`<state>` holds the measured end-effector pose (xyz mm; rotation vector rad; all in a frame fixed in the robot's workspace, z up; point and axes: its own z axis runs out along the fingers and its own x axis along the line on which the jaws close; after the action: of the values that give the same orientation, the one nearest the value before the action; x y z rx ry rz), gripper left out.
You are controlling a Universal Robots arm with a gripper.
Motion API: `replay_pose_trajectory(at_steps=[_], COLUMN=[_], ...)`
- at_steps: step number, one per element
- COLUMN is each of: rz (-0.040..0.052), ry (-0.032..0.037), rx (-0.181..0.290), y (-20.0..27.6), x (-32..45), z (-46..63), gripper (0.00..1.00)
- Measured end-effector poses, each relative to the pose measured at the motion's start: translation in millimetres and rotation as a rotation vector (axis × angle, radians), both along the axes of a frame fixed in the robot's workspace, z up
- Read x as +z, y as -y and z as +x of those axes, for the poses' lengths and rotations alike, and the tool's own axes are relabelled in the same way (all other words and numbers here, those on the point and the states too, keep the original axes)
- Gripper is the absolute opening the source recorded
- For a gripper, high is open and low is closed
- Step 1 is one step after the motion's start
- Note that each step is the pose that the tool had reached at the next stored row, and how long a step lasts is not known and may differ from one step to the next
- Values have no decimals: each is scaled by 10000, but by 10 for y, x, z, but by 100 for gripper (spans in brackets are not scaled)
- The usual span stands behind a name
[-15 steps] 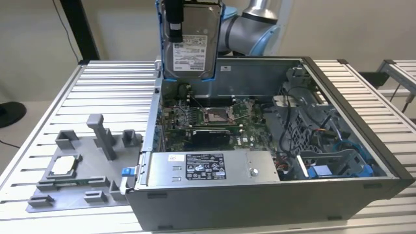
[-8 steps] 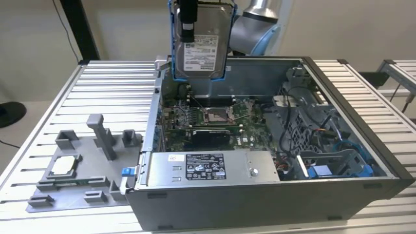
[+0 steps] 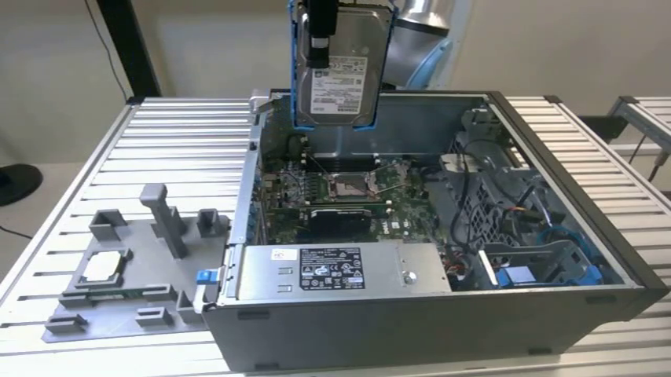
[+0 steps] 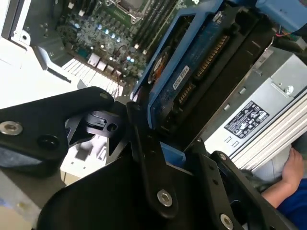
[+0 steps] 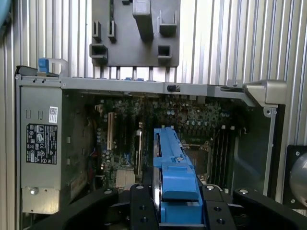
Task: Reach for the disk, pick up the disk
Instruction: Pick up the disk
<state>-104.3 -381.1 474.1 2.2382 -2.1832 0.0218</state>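
The disk point(image 3: 341, 78) hangs upright above the back of the open computer case point(image 3: 587, 306), lifted well off the motherboard point(image 3: 335, 192). It is a silver drive with a white label, set in a blue bracket. My gripper point(image 3: 325, 35) is shut on its upper end, with a black finger lying across the labelled face. In the second wrist view the disk point(image 4: 192, 72) shows its circuit side, clamped between the black fingers point(image 4: 144, 143). In the first wrist view the disk's blue bracket point(image 5: 171, 163) stands edge-on in my gripper point(image 5: 175, 211).
A long grey box point(image 3: 335, 269) with a black-and-white label lies along the case's front wall. A grey fixture plate point(image 3: 137, 275) carrying a small silver chip point(image 3: 102, 267) sits on the slatted table point(image 3: 178, 149). A person's hand point(image 4: 288, 175) shows beside the case.
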Motion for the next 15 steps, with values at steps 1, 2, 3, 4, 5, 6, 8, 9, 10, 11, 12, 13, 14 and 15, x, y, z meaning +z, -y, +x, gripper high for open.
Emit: replay_pose_trajectory(at_steps=[1, 2, 3, 4, 5, 6, 8, 9, 10, 11, 12, 13, 14, 15], rz=[1, 0, 1, 0, 0, 1, 0, 1, 0, 0, 0, 0, 0, 0], ry=[0, 0, 0, 0, 0, 0, 0, 1, 0, 0, 1, 0, 0, 0], rx=[-1, 0, -1, -1, 1, 0, -1, 0, 0, -1, -1, 0, 0, 0], y=[0, 0, 0, 0, 0, 0, 0, 0, 0, 0, 0, 0, 0, 0], x=[0, 0, 0, 0, 0, 0, 0, 0, 0, 0, 0, 0, 0, 0], z=[23, 53, 83, 115, 148, 178, 241, 273, 307, 341, 377, 410, 442, 466], gripper=[0, 0, 0, 0, 0, 0, 0, 0, 0, 0, 0, 0, 0, 0])
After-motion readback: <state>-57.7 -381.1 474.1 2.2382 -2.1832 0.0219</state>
